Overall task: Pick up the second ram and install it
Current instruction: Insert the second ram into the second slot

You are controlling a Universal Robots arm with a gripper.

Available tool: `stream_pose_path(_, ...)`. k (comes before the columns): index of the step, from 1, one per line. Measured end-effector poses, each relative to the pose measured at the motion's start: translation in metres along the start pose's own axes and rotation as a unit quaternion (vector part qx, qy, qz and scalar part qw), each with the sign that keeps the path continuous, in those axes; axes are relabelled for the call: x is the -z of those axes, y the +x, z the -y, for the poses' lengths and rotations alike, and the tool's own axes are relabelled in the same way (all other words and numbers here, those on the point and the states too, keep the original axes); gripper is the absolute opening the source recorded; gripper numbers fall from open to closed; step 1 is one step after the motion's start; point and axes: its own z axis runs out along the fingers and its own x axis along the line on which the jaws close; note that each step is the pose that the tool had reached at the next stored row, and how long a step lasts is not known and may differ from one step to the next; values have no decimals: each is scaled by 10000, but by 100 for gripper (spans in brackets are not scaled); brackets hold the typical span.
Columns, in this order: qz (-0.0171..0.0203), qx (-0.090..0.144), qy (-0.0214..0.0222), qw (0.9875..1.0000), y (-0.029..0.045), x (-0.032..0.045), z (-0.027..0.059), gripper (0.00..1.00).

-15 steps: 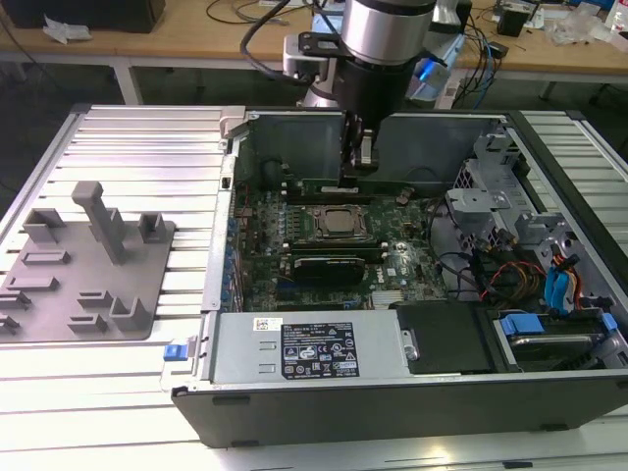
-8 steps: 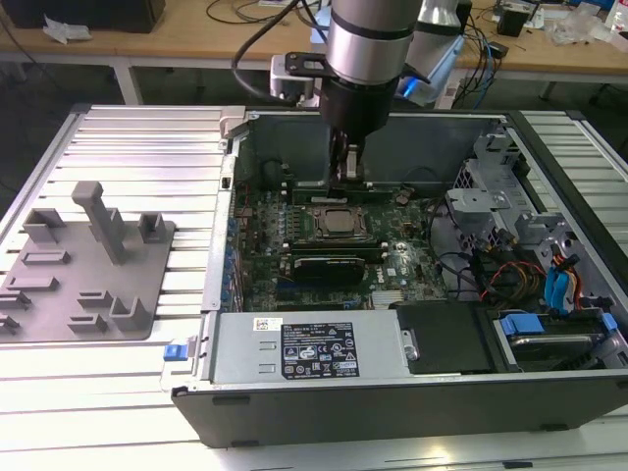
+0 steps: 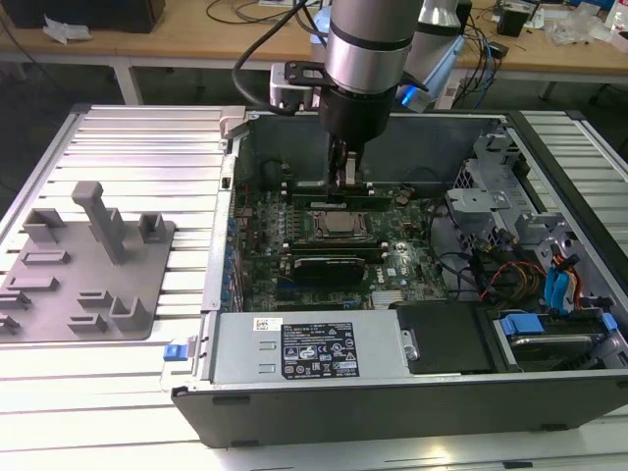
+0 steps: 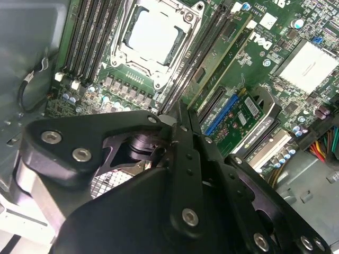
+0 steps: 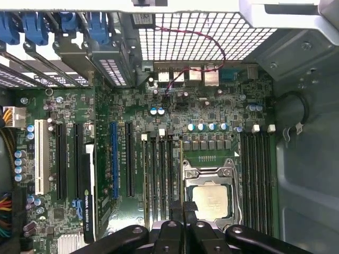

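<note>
End effector (image 4: 181,114) is clamped shut on the second ram (image 4: 222,55). You see it held at the memory slots (image 4: 85,37), with the CPU socket (image 4: 153,32) just beside the fingertips.

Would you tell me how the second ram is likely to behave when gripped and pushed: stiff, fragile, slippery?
The second ram is a thin flat board, so probably light and fairly stiff, though it might flex if pushed askew. Its bare circuit face suggests it is fragile. The gripper pinches it at one narrow spot, so it may tilt.
</note>
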Motion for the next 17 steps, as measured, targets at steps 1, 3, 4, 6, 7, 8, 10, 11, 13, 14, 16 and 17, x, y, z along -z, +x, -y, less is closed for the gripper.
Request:
stream_pose_path(1, 0, 0, 0, 10000, 0, -1, 0, 9)
stream_pose_path(3, 0, 0, 0, 10000, 0, -2, 0, 9)
stream_pose_path(4, 0, 0, 0, 10000, 0, -3, 0, 9)
stream_pose_path(6, 0, 0, 0, 10000, 0, -3, 0, 9)
stream_pose_path(7, 0, 0, 0, 10000, 0, -4, 0, 9)
stream_pose_path(8, 2, 0, 1, 10000, 0, -12, 1, 9)
stream_pose_path(10, 0, 0, 0, 10000, 2, -28, 1, 9)
stream_pose_path(11, -1, 0, 0, 10000, 2, -30, 1, 9)
stream_pose_path(13, 0, 0, 0, 10000, 2, -40, 1, 9)
stream_pose_path(14, 1, 0, 0, 10000, 3, -45, 1, 9)
stream_pose_path(16, 0, 0, 0, 10000, 4, -70, 2, 9)
stream_pose_path(17, 0, 0, 0, 10000, 5, -80, 2, 9)
